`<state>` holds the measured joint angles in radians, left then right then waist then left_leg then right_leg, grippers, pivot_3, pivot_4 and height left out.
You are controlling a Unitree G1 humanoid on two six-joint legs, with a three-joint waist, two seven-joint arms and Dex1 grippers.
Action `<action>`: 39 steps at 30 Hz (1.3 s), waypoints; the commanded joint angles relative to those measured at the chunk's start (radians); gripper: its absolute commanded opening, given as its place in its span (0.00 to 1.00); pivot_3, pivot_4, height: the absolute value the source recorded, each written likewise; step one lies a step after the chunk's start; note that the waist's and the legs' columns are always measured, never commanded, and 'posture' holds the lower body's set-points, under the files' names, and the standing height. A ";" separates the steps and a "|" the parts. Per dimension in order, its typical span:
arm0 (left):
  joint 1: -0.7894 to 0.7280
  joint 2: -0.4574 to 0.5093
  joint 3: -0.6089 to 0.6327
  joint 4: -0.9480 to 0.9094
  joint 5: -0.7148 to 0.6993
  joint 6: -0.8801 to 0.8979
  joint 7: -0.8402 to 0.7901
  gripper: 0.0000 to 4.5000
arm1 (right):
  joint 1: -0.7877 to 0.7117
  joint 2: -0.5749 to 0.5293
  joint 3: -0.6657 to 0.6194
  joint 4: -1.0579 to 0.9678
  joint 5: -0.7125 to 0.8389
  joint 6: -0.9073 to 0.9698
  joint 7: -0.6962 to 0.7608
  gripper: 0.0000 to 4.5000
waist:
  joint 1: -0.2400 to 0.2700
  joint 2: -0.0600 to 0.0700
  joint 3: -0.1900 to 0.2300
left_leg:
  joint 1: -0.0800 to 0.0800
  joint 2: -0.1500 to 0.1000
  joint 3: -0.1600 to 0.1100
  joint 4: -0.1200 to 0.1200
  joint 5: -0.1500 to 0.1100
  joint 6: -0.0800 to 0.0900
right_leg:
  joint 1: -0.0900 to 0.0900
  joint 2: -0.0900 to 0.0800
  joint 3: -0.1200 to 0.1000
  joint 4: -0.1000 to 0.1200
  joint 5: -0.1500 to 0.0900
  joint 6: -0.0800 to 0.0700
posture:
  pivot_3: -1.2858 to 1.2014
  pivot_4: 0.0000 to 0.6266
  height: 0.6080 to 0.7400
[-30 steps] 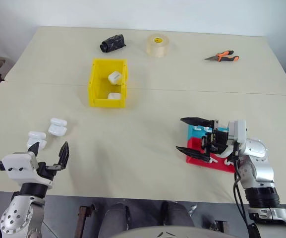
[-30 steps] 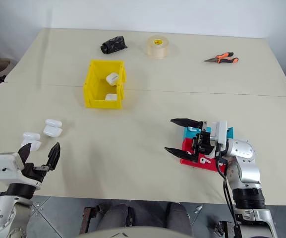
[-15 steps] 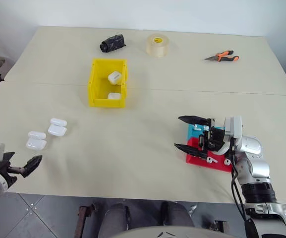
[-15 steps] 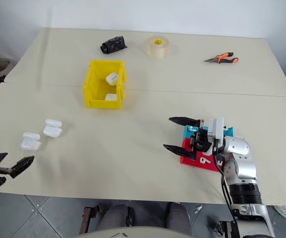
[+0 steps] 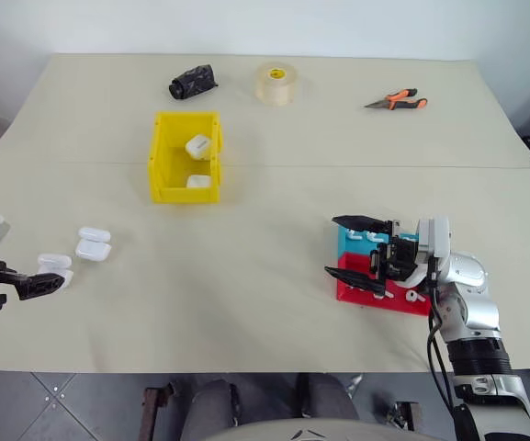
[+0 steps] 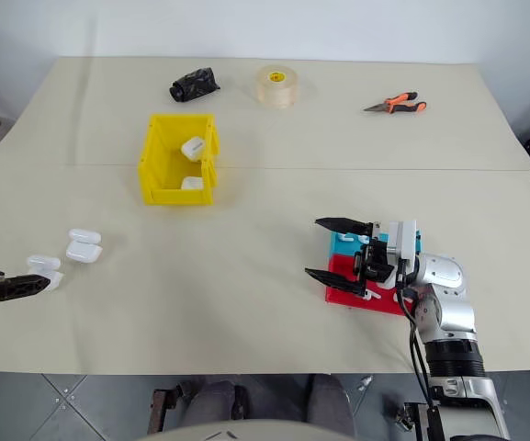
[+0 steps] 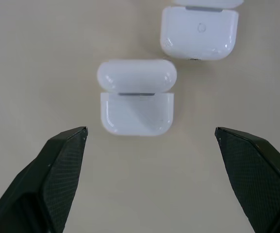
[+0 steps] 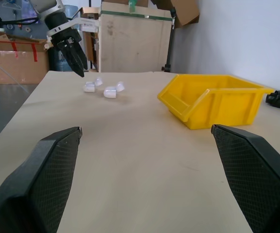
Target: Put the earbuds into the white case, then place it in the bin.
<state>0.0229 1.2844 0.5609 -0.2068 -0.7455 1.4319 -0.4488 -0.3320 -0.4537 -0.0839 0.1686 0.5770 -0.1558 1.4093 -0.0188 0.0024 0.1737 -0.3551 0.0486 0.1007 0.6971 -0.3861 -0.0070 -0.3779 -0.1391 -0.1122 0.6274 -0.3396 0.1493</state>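
1. Hovering at the far left edge of the left eye view, the left gripper (image 5: 49, 280) has its fingers spread and holds nothing; one black finger (image 5: 37, 286) reaches toward a white case.
2. Two open white cases lie at mid-left of that view: the nearer case (image 5: 55, 266) just beside the left fingertips, the second case (image 5: 92, 244) a little up and to the right of it.
3. In the left wrist view the nearer case (image 7: 137, 97) sits between the two wide-apart fingers, untouched, lid hinged open; the second case (image 7: 199, 30) is just beyond it.
4. The right gripper (image 5: 345, 248), at lower right of the left eye view, is released, jaws wide apart and pointing toward the frame's left, with nothing between them.
5. Beneath it lie a red tray (image 5: 375, 298) and a blue tray (image 5: 356, 239), with small white earbuds (image 5: 413, 295) on the red one.
6. The yellow bin (image 5: 160, 165) stands in the upper left, with two white cases inside (image 5: 197, 147).
7. Along the top of the table (image 5: 246, 276) are a black object (image 5: 192, 82), a tape roll (image 5: 276, 83) and orange-handled pliers (image 5: 394, 100).
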 commanded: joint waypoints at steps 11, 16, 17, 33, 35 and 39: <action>-0.138 0.037 -0.246 0.163 0.143 -0.096 -0.110 0.99 | 0.032 0.004 -0.025 -0.027 0.002 -0.045 -0.024 1.00 | -0.007 -0.001 0.001 | 0.000 0.000 0.002 0.000 0.000 0.000 | -0.002 0.000 0.002 0.001 0.000 0.000 | 0.52 0.24 1.00; -0.175 0.043 -0.309 0.201 0.177 -0.115 -0.149 0.99 | 0.040 0.004 -0.022 -0.036 0.001 -0.052 -0.037 1.00 | -0.009 -0.001 0.001 | 0.000 0.000 0.003 0.000 0.000 0.000 | -0.002 0.001 0.003 0.001 0.000 0.000 | 0.52 0.24 1.00; -0.179 0.047 -0.321 0.202 0.181 -0.115 -0.158 0.99 | 0.041 0.005 -0.021 -0.037 0.001 -0.053 -0.040 1.00 | -0.009 -0.001 0.001 | 0.000 0.000 0.003 0.000 0.000 0.000 | -0.003 0.001 0.003 0.002 0.000 0.000 | 0.52 0.24 1.00; -0.166 0.030 -0.353 0.267 0.276 -0.168 -0.211 0.38 | 0.061 0.011 -0.012 -0.059 -0.006 -0.059 -0.073 1.00 | -0.010 -0.001 0.001 | 0.000 0.000 0.006 0.000 0.000 0.000 | -0.005 0.000 0.005 0.004 0.000 0.000 | 0.52 0.24 1.00; -0.147 0.017 -0.326 0.261 0.281 -0.183 -0.203 0.38 | 0.062 0.012 -0.011 -0.060 -0.005 -0.059 -0.074 1.00 | -0.010 -0.001 0.001 | 0.000 0.000 0.006 0.000 0.000 0.000 | -0.006 0.000 0.006 0.004 0.000 0.000 | 0.52 0.24 1.00; -0.040 -0.010 -0.217 0.205 0.279 -0.201 -0.222 0.38 | 0.056 0.012 -0.008 -0.053 -0.005 -0.055 -0.069 1.00 | -0.011 -0.001 0.001 | 0.000 0.001 0.008 0.000 0.000 0.000 | -0.008 0.000 0.006 0.008 0.000 0.000 | 0.52 0.24 1.00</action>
<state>-0.0629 1.2780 0.2940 0.0237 -0.4880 1.2389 -0.6668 -0.2729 -0.4425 -0.0855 0.1434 0.5681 -0.1975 1.3396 -0.0296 0.0018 0.1742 -0.3546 0.0494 0.1097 0.6972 -0.3861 -0.0070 -0.3874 -0.1394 -0.1062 0.6370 -0.3396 0.1493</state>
